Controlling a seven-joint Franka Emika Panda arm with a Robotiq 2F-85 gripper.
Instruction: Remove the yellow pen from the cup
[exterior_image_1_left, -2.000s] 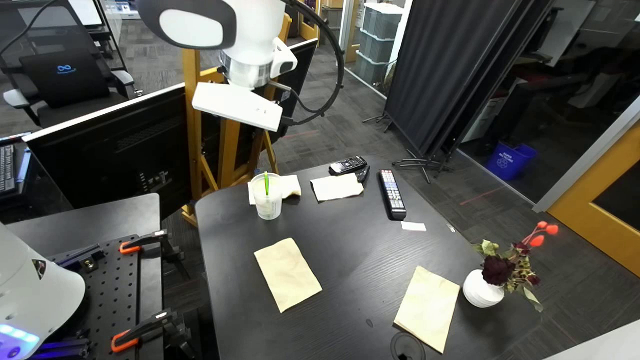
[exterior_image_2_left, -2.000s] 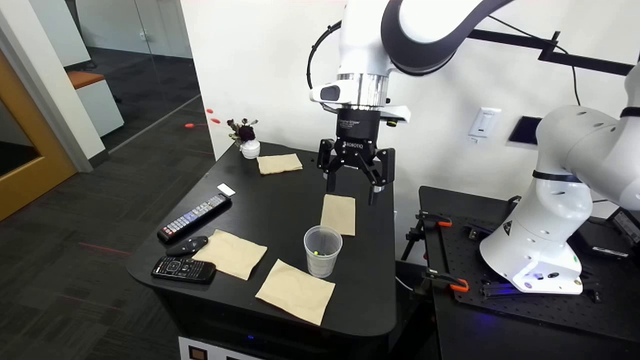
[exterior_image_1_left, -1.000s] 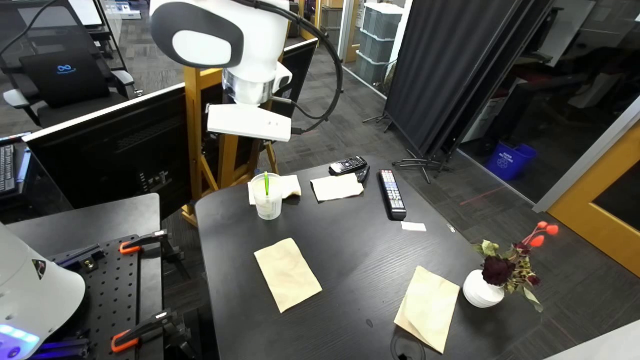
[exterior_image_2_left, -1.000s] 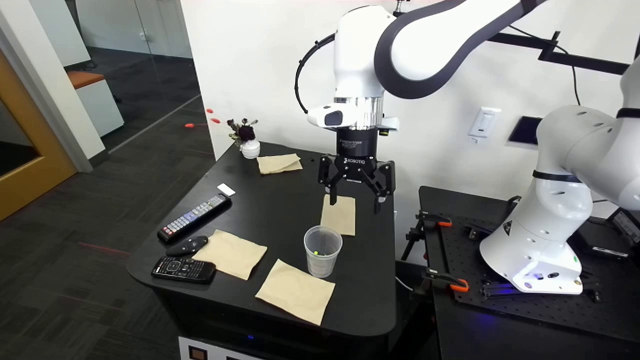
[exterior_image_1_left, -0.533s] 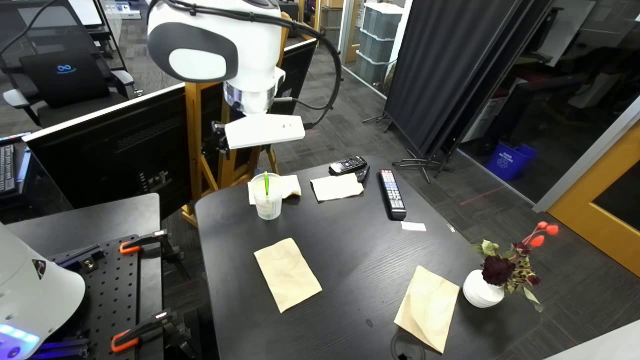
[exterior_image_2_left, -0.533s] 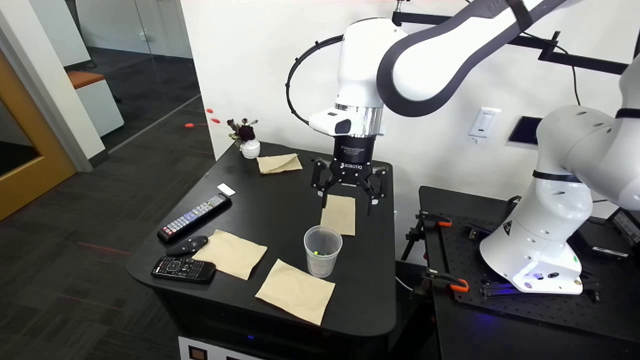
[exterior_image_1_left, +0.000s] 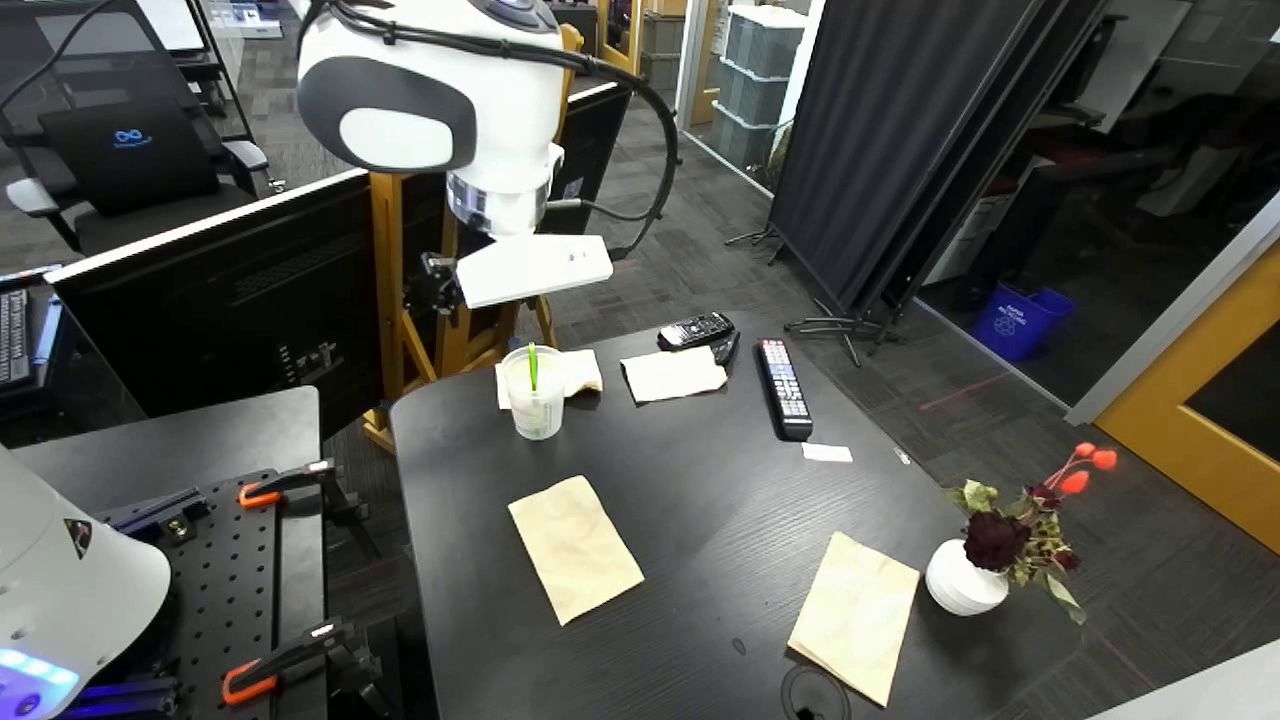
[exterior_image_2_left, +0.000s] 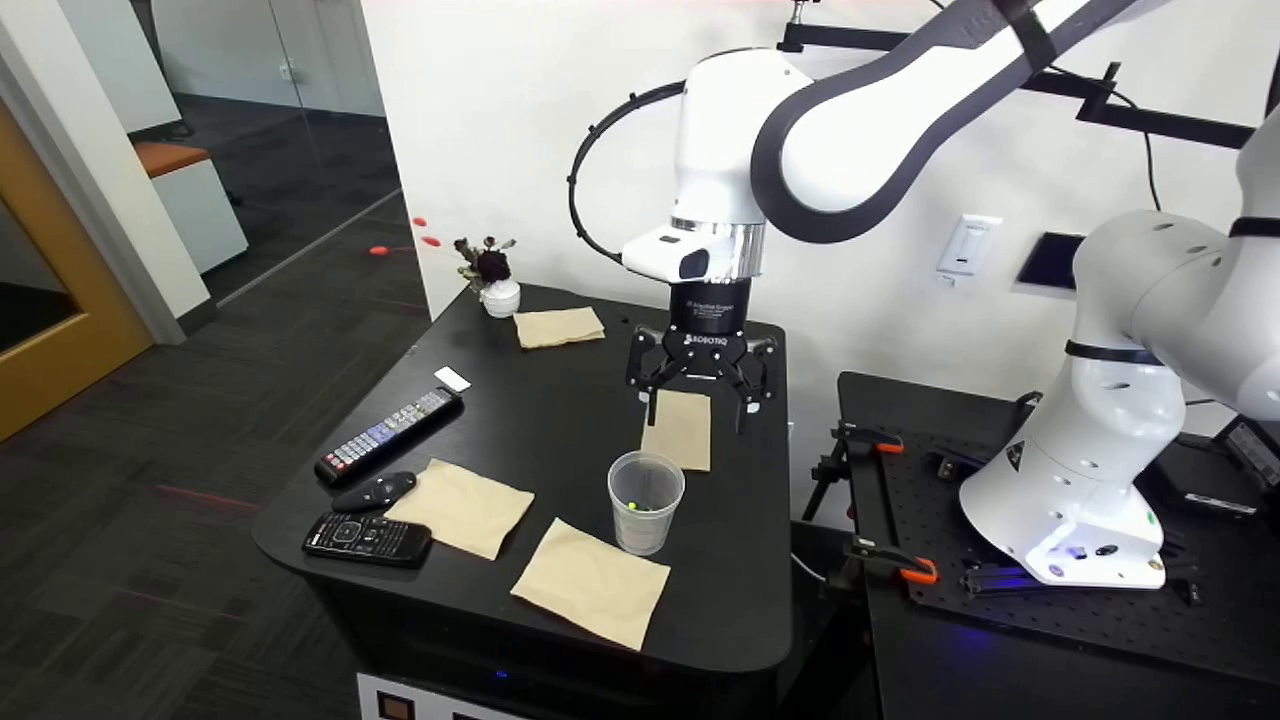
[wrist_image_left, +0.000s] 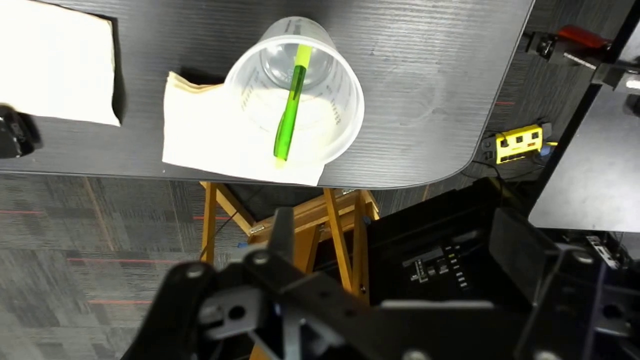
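Yellow pen (wrist_image_left: 291, 107) — qty. 1, green barrel, yellow ends; leaning inside cup (exterior_image_2_left: 642, 535). Cup — whitish, translucent, upright on blk. table (exterior_image_2_left: 560, 420), just beside a tan sheet (exterior_image_2_left: 600, 590). Gripper (exterior_image_2_left: 697, 413): jaws wide apart, nothing held, above table, clear of cup. Also on table: 3 more tan sheets (exterior_image_2_left: 677, 440), 3 blk. remotes (exterior_image_2_left: 390, 435), sm. wht. card (exterior_image_2_left: 452, 379) near lg. remote, wht. vase (exterior_image_2_left: 500, 299) w/ flowers (exterior_image_2_left: 492, 265).

Some parts are going unseen.
In an exterior view, the cup (exterior_image_2_left: 645, 530) is hiding nearly all of the yellow pen (exterior_image_2_left: 632, 506); in the wrist view, the gripper (wrist_image_left: 400, 237) is showing blurred, cut off by the bottom edge.
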